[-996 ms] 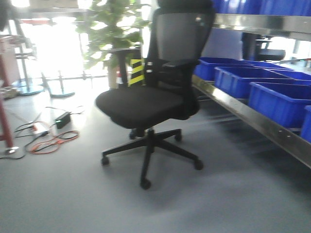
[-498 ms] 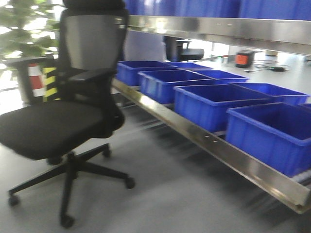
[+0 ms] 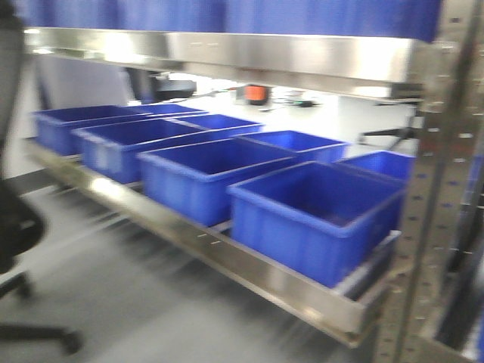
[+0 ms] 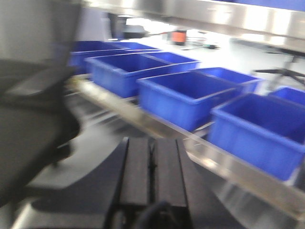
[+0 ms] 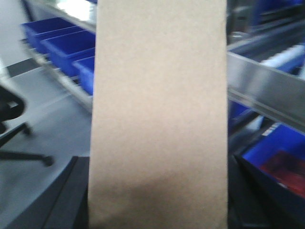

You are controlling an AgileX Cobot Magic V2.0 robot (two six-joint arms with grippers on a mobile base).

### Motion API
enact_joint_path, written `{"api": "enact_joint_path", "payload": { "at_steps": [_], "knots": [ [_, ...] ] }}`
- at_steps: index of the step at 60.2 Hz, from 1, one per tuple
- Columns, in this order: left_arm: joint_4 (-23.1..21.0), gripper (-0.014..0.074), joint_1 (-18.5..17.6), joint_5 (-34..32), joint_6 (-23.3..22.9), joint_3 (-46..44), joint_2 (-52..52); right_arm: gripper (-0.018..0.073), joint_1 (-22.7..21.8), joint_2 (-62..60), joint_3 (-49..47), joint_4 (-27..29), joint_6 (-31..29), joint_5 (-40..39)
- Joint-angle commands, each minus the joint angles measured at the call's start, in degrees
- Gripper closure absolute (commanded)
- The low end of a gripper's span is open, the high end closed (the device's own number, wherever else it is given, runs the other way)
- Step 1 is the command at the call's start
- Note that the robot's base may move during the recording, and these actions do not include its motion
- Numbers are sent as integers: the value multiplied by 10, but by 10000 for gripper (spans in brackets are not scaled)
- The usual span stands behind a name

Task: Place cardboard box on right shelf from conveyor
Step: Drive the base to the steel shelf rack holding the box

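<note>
The cardboard box [image 5: 159,119], plain tan and long, fills the middle of the right wrist view. My right gripper [image 5: 157,191] is shut on it, with a dark finger [image 5: 71,195] showing at each side. The box is held up in the air in front of the right shelf [image 5: 267,90], a shiny steel rack whose front lip [image 3: 249,268] and perforated upright [image 3: 431,189] show in the front view. My left gripper [image 4: 152,143] is shut, its two pads pressed together with nothing between them, near the shelf lip [image 4: 228,164]. The conveyor is out of view.
Several blue bins [image 3: 318,212] stand in a row on the lower shelf level, and more sit above. A black office chair [image 3: 15,219] is at the far left, close to my left arm [image 4: 33,109]. Grey floor lies in front of the shelf.
The front view has swung to the right: the office chair slid from centre to the left edge, and the steel shelf with blue bins now fills the frame.
</note>
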Motion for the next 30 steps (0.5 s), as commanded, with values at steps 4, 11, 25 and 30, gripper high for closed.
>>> {"api": "enact_joint_path", "payload": {
  "at_steps": [4,11,25,30],
  "knots": [
    [-3,713,0,-49,0,5,-8,344,-4,10,-14,-7,-5,-57],
    [-3,713,0,-49,0,5,-8,344,-4,10,-14,-7,-5,-57],
    [-3,713,1,-49,0,5,-8,344,-4,10,-14,-7,-5,-57],
    [-3,713,1,-49,0,5,-8,344,-4,10,-14,-7,-5,-57]
  ]
}}
